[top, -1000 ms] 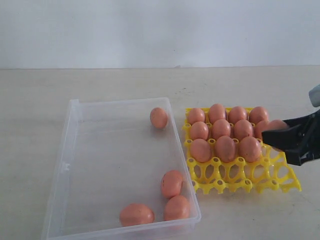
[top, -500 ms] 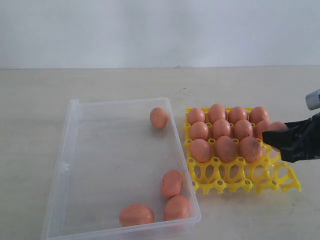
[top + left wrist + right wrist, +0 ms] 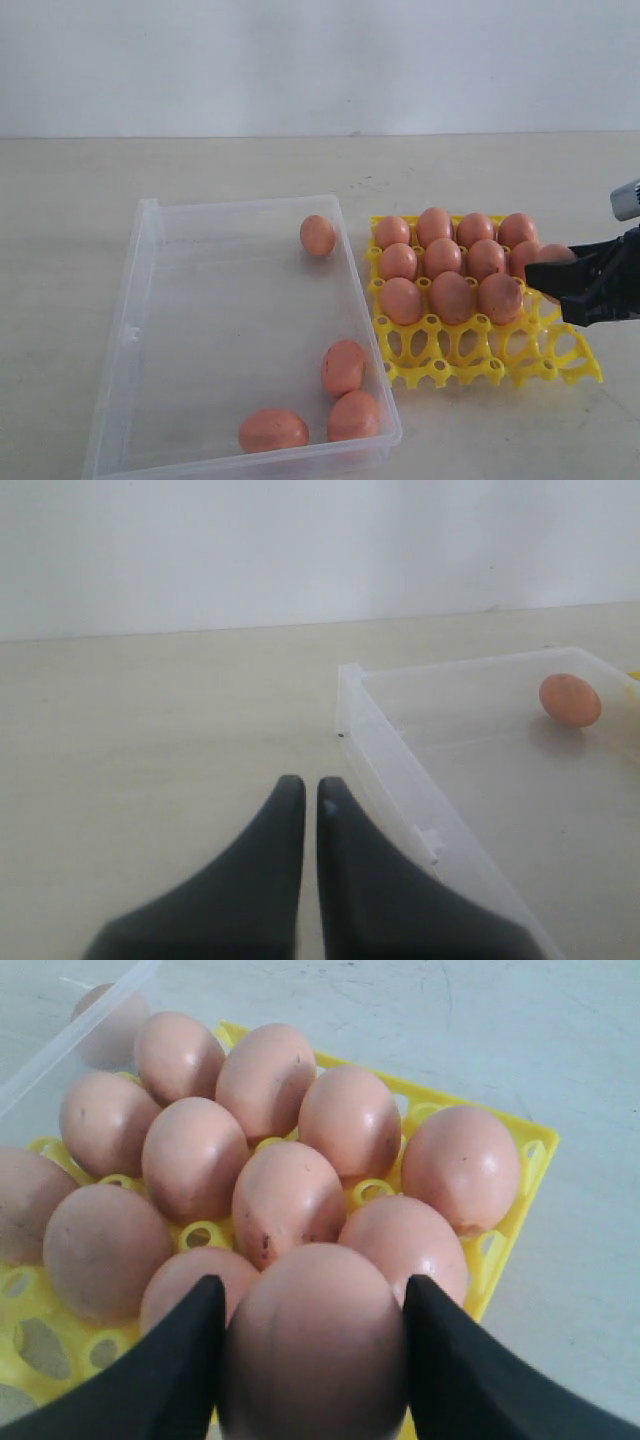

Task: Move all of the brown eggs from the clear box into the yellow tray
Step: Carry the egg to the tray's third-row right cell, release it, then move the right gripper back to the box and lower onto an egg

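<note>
The pale surface [image 3: 70,250] fills most of what I see, running back to a plain white wall. On it lies the clear box [image 3: 146,215], the biggest thing here. It is open, with four brown eggs [image 3: 344,367] inside. One lies alone near the far corner on the tray side. The other three are gathered at the near corner on the same side, two of them touching.

Just beside the box, to its right, sits the yellow tray [image 3: 455,350]. Its two far rows and most of the third are full, eleven eggs that I can count. The nearest row of cups is bare.

The right end effector [image 3: 312,1290] reaches in from the right over the tray's right edge. Its two black fingers press the sides of the held egg [image 3: 315,1350] beside the filled rows. I cannot tell whether that egg sits in a cup.

The left end effector [image 3: 308,790] hovers over bare surface outside the box's long outer wall. Only a thin slit shows between its fingers, and it holds nothing.
</note>
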`<control>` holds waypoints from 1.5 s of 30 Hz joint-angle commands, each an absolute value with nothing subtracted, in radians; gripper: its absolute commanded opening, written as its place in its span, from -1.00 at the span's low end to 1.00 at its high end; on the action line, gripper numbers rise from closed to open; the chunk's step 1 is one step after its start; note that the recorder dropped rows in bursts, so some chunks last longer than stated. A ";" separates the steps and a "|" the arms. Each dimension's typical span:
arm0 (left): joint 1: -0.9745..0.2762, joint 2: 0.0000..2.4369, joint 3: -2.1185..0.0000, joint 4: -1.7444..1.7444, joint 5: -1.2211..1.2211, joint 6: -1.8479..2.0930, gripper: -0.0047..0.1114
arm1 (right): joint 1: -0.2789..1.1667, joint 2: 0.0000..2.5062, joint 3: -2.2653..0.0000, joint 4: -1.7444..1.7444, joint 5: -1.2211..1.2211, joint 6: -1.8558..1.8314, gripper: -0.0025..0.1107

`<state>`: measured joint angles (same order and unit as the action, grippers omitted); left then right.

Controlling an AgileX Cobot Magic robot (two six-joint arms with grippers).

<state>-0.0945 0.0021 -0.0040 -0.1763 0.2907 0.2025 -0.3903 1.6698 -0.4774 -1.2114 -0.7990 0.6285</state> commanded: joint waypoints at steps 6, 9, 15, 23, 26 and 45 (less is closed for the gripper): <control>-0.100 0.000 0.000 -0.175 0.284 0.203 -0.85 | -0.398 1.668 -0.480 -1.209 -0.802 0.628 -0.08; -0.100 0.000 0.000 -0.175 0.284 0.203 -0.85 | -0.398 1.668 -0.480 -1.209 -0.809 0.642 -0.06; -0.100 0.000 0.000 -0.175 0.284 0.203 -0.85 | -0.398 1.668 -0.480 -1.170 -0.869 0.652 -0.08; -0.100 0.000 0.000 -0.175 0.284 0.203 -0.85 | -0.396 1.590 -0.487 -1.116 -1.221 0.918 -0.19; -0.100 0.000 0.000 -0.175 0.284 0.203 -0.85 | -0.397 1.504 -0.527 -1.052 -1.221 1.087 -0.79; -0.100 0.000 0.000 -0.175 0.284 0.203 -0.85 | 0.133 1.460 -1.458 -1.744 -0.523 1.325 -0.96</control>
